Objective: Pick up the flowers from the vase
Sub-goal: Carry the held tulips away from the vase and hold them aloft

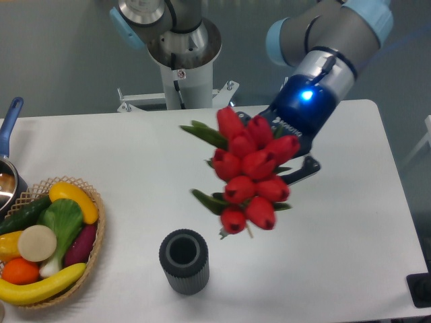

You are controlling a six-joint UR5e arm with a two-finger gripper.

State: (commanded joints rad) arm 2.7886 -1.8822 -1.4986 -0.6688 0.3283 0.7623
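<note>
The flowers (251, 171), a bunch of glossy red tulip buds with narrow green leaves, hang in the air above the table, up and to the right of the vase. My gripper (286, 168) sits behind the bunch and is shut on it; one dark finger shows at the right, the other is hidden by the buds. The vase (184, 261), a short dark grey ribbed cylinder, stands upright near the front edge with its round mouth empty.
A wicker basket (94, 259) with plastic fruit and vegetables sits at the front left. A pot with a blue handle (9, 121) is at the left edge. The robot's base column (180, 74) stands behind the table.
</note>
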